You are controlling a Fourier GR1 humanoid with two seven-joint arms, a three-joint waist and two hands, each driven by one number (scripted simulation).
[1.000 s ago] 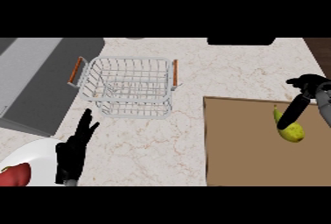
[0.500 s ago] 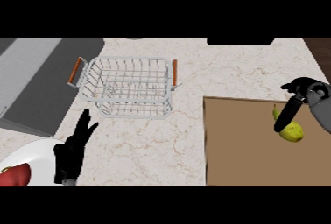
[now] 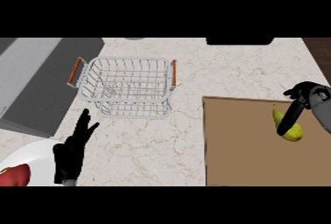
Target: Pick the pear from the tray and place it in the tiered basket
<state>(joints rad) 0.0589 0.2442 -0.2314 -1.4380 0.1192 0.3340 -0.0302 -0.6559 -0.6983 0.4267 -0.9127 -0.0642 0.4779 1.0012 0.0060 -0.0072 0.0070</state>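
Note:
A yellow-green pear (image 3: 289, 128) lies on the brown tray (image 3: 252, 153) near its right side. My right hand (image 3: 298, 105) comes in from the right edge, its dark fingers (image 3: 288, 120) reaching down across the pear and touching it; I cannot tell whether they curl around it. The white wire tiered basket (image 3: 128, 87) with orange handles stands on the counter to the upper left, apart from the tray. My left hand (image 3: 70, 155) rests open at the lower left, fingers pointing up.
A white plate (image 3: 32, 162) with a red item (image 3: 13, 176) sits at the lower left corner, partly under my left hand. A grey surface (image 3: 39, 78) lies along the left edge. A dark object (image 3: 239, 40) sits at the counter's far edge.
My right hand has shifted slightly left and down over the pear. The pear, basket and left hand stay where they were.

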